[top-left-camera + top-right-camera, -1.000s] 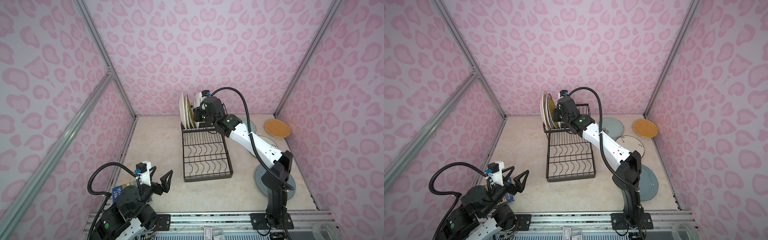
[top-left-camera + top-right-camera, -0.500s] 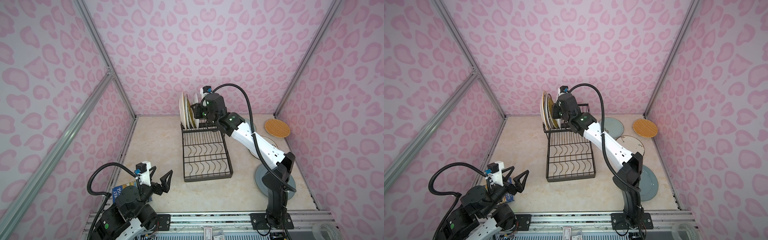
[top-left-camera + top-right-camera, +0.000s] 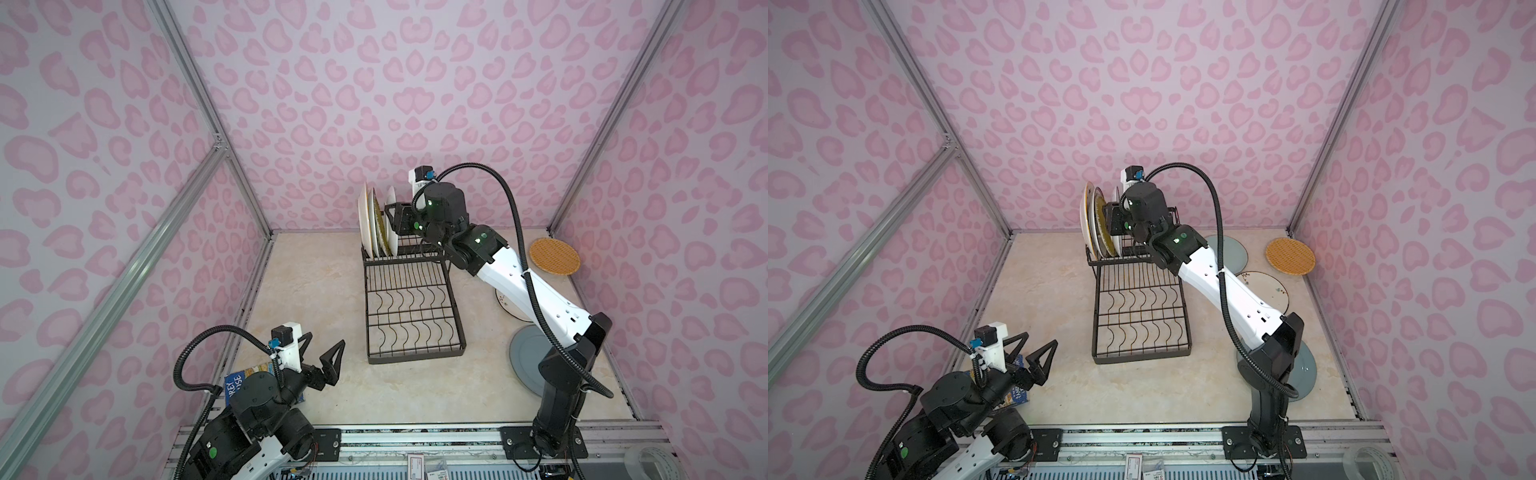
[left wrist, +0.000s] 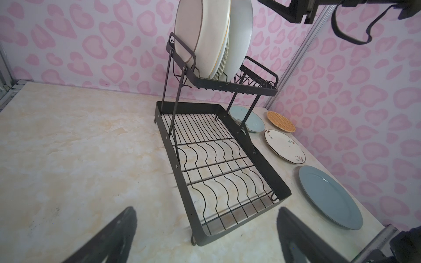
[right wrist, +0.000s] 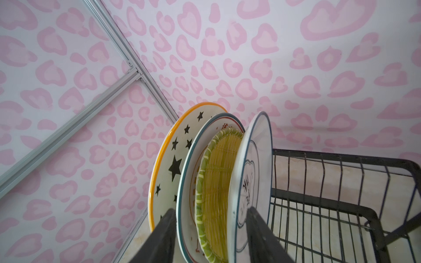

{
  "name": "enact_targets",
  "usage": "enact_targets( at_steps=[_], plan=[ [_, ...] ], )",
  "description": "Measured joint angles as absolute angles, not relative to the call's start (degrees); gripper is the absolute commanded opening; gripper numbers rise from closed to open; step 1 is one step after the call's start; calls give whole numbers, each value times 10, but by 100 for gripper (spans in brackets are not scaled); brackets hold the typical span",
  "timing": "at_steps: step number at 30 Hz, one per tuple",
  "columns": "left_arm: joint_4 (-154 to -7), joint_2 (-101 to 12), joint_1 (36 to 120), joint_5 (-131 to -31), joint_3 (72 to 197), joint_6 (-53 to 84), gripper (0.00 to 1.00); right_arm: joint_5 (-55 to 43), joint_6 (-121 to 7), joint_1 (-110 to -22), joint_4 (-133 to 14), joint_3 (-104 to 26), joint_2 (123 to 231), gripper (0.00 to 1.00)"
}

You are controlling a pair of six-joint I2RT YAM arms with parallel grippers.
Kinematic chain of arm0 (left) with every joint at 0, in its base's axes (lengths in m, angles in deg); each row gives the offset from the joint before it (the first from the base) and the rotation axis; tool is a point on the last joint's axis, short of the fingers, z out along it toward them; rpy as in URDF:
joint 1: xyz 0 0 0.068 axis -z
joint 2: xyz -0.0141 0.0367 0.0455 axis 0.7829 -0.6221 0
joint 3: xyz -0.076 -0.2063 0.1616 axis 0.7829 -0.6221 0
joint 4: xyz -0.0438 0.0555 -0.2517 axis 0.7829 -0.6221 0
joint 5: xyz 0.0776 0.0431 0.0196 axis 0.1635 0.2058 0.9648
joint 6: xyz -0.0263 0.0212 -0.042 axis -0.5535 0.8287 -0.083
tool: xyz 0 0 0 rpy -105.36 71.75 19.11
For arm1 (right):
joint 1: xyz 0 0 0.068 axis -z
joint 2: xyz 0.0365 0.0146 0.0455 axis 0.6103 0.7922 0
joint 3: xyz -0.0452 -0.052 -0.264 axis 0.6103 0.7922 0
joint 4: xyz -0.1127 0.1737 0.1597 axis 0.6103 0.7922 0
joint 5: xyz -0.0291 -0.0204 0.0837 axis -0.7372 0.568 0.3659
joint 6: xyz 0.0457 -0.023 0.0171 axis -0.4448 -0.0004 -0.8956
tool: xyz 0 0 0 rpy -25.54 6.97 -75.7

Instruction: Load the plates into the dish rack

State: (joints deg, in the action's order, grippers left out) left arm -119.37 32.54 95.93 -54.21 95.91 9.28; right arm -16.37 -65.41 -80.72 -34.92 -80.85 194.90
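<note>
- Up on the top tier of the dish rack, the right end effector has let go; its jaws now stand apart by four upright plates.
- Left end effector stays wide apart.

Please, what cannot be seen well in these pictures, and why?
Small blue printed box: in both top views, mostly under the left arm.
Large grey-blue plate: in both top views, partly behind the right arm.
Pale blue plate: in a top view, half hidden by that arm.
Lettering on the blue-rimmed white plate: right wrist view, too edge-on.
</note>
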Motion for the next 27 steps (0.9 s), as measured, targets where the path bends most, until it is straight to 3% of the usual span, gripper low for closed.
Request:
enact_targets(
  at_steps=[9,15,27],
  plan=[
    [-1194,322,960,-535,959,91,97,-138,-634,-802,-362,-730,1856,62],
    [-1194,297,960,-531,961,83,97,-124,-617,-776,-396,-552,1722,72],
    [-1174,91,960,-557,973,25,98,-93,-630,-659,-418,-191,1464,71]
  ],
)
